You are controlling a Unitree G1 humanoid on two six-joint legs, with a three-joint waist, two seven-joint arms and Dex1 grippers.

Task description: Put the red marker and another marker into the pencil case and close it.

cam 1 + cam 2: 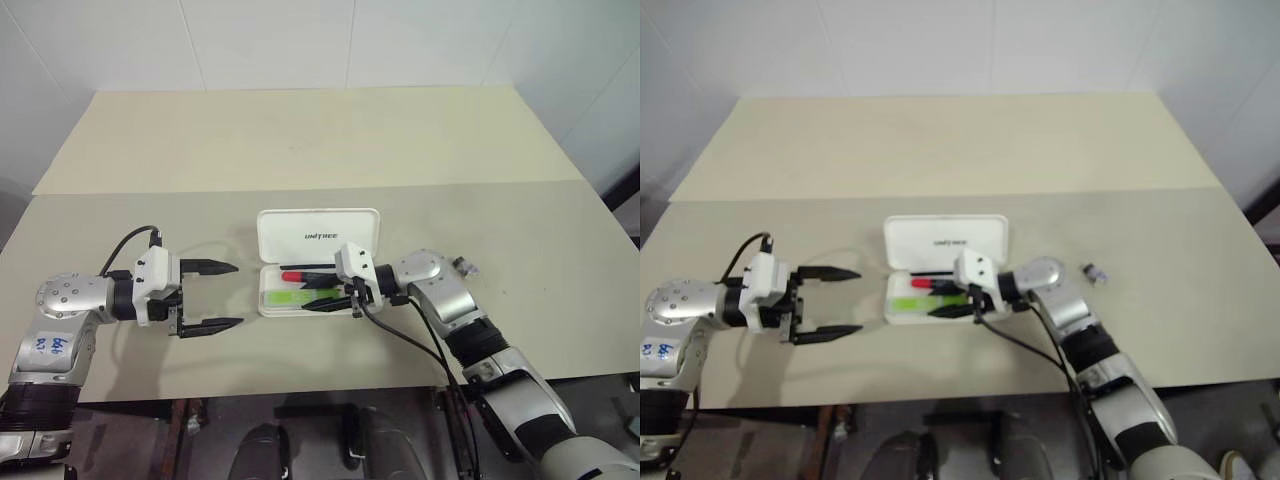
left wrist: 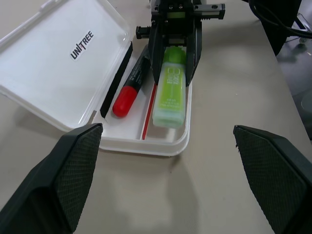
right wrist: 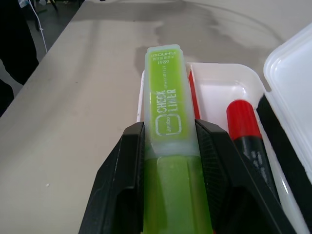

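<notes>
Open pencil case (image 1: 318, 240) at counter (image 1: 300, 140) centre, lid propped up at back. Red marker (image 2: 130, 88) lies in tray; green marker (image 3: 167, 126) just beside it, pinched mid-barrel betw. right gripper (image 1: 330, 301) fingers. Left gripper (image 1: 222, 296): fingers wide, empty, near case. Markers probably light, rigid, smooth plastic; grip across barrel. Lid likely thin, so press gently near its free edge.

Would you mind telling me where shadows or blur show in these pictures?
Left eye view: soft shadow on the table under the left tool. Left wrist view: its near fingers are sharp, the pencil case lettering too. Right wrist view: the green marker print is readable.
</notes>
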